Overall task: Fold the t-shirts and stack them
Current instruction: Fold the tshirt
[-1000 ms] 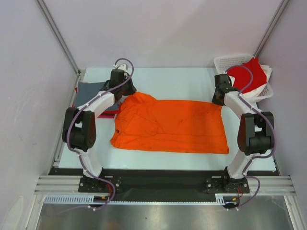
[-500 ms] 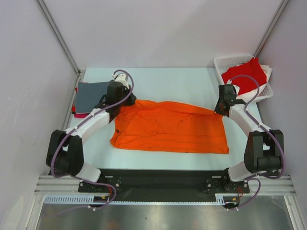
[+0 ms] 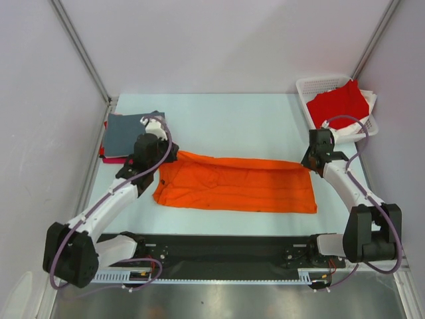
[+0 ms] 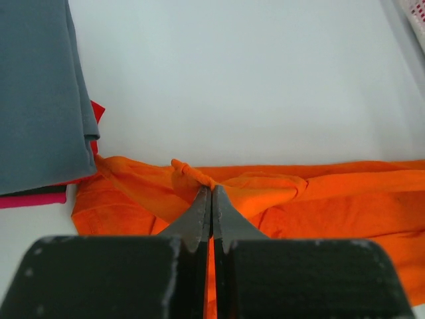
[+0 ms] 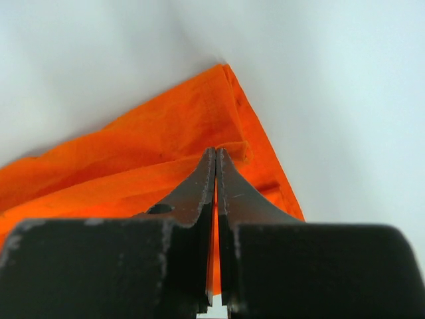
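The orange t-shirt [image 3: 236, 185] is bright and plain, the grey t-shirt [image 3: 127, 131] slate, the magenta t-shirt [image 4: 30, 198] and red t-shirt [image 3: 339, 103] solid. The basket [image 3: 304, 86] is white lattice, the counter [image 3: 232, 119] pale blue-white.

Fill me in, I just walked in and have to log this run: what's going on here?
Two robot arms are working on the orange t-shirt, which lies stretched sideways across the table. The left gripper is shut on its far left edge and the right gripper on its far right corner, so a fold looks under way. A grey t-shirt sits folded at the far left, and a red t-shirt lies in the white basket at the far right.
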You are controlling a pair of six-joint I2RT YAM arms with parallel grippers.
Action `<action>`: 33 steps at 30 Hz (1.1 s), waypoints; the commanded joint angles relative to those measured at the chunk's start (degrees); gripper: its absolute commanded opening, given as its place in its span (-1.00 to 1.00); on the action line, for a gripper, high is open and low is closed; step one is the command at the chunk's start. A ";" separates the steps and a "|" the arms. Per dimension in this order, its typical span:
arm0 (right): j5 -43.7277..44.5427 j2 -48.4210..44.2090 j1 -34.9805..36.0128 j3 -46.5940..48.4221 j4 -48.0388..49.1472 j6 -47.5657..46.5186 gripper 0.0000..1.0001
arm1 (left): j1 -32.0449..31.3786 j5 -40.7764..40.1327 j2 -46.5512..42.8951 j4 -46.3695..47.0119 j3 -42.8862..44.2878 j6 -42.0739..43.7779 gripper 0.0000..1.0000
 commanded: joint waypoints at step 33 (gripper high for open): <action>-2.89 -20.46 1.62 -15.63 5.28 8.52 0.11 | -2.63 5.82 -22.61 -2.21 -27.79 -12.95 -0.60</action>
